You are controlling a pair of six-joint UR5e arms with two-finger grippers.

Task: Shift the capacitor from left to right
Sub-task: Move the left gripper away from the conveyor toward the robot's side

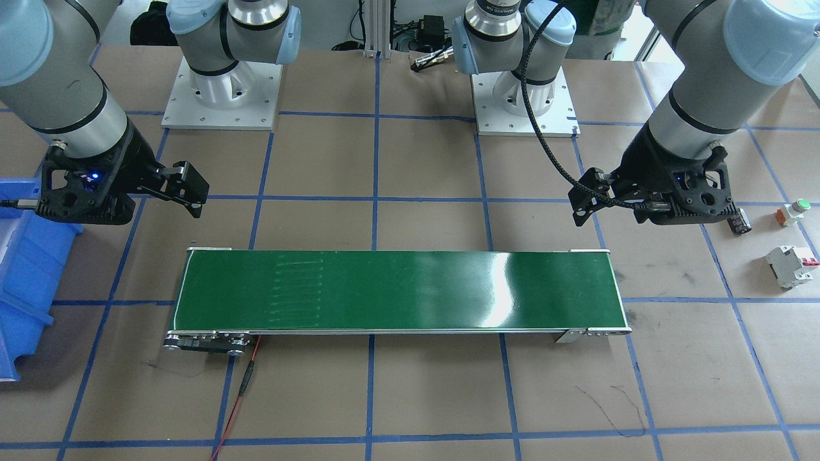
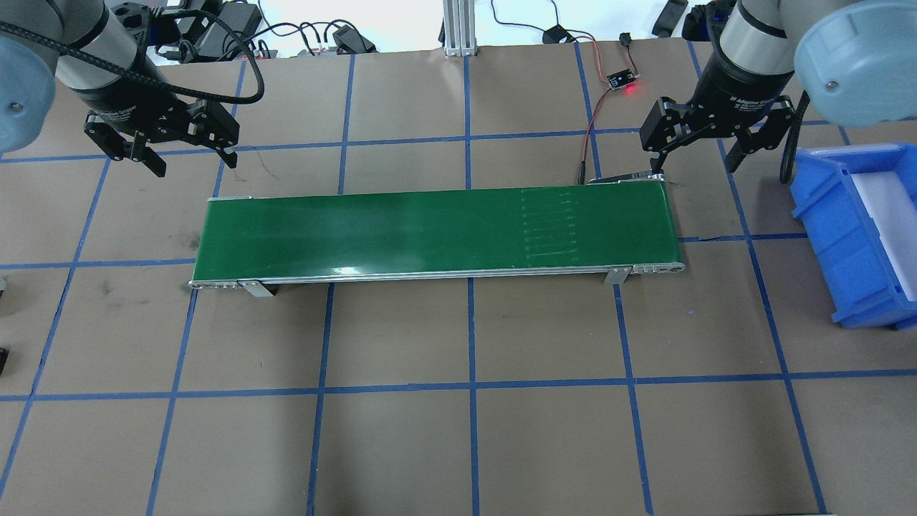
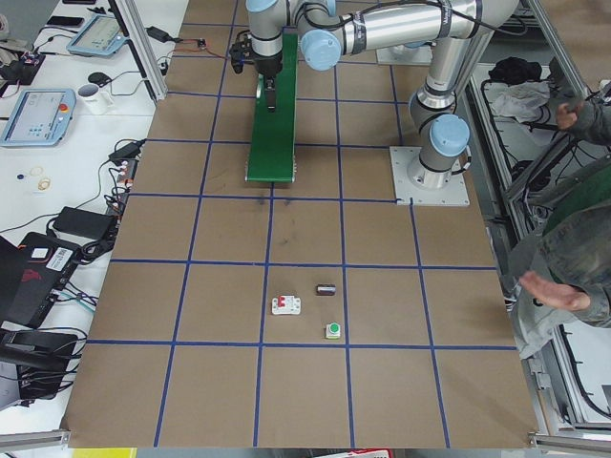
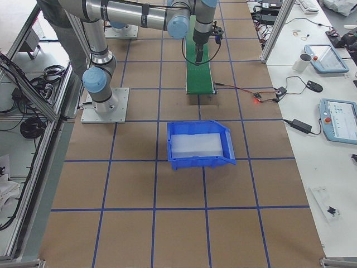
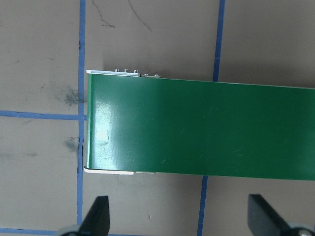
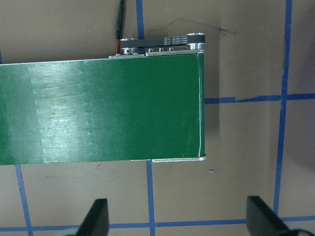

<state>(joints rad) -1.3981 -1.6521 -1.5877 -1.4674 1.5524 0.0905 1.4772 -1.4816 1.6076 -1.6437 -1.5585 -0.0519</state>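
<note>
The capacitor (image 1: 740, 221), a small dark cylinder, lies on the brown table on my left side, partly hidden behind my left wrist; it also shows in the exterior left view (image 3: 326, 288). My left gripper (image 2: 193, 163) is open and empty above the table just behind the left end of the green conveyor belt (image 2: 430, 229), well away from the capacitor. Its fingers (image 5: 98, 216) are behind the belt end (image 5: 197, 128). My right gripper (image 2: 693, 161) is open and empty behind the belt's right end (image 6: 123, 108).
A white circuit breaker with a red tab (image 1: 791, 266) and a green-topped push button (image 1: 793, 211) lie near the capacitor. A blue bin (image 2: 852, 236) stands on the right side of the table. A small lit circuit board (image 2: 622, 79) with wires lies behind the belt.
</note>
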